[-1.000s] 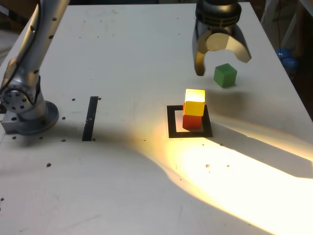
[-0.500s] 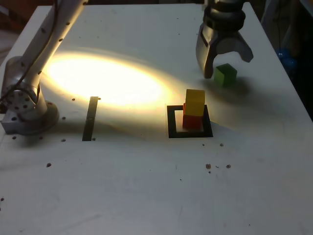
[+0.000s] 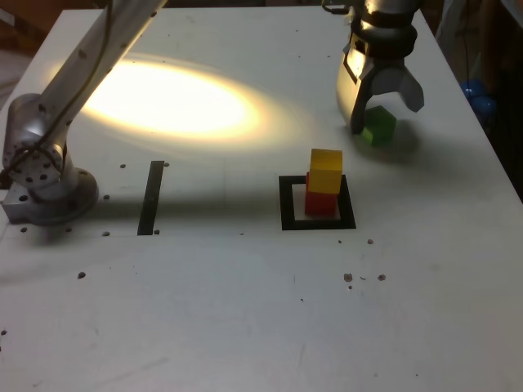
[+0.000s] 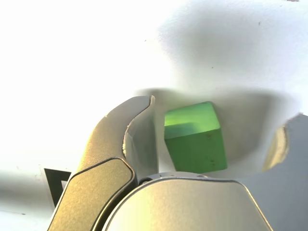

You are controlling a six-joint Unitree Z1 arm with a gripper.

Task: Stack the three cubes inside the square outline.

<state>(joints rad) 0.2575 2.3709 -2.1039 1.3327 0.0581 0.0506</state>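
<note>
The green cube [image 3: 378, 131] had plain, flat faces: in the wrist view its upper surface was a bright, pale green crossed by a soft shadow, while the side face was a deeper green with a few tiny dark specks. It sat on the white table [image 3: 163, 310], outside the square outline [image 3: 288, 204], beyond it and toward the exterior view's right. The yellow cube [image 3: 325, 171] looked amber, its top lighter than its front, and it rested on the red cube [image 3: 321, 204], a strong, plain red. That red cube stood inside the outline, whose black border framed a white centre.

There were 3 cubes in all: 1 green, 1 yellow and 1 red, with 2 of them making the stack. There was 1 square outline, 1 straight black strip [image 3: 151, 198] and 1 arm [image 3: 82, 73] with 1 gripper [image 3: 387, 119] that had 2 fingers. A single oval pool of warm light [image 3: 172, 102] lay on the table (quite a glare, that), and small dark spots dotted the white surface.

The fingers were released and spread apart, 1 at either side of the green cube, with a gap between the cube and the nearer finger in the wrist view.
</note>
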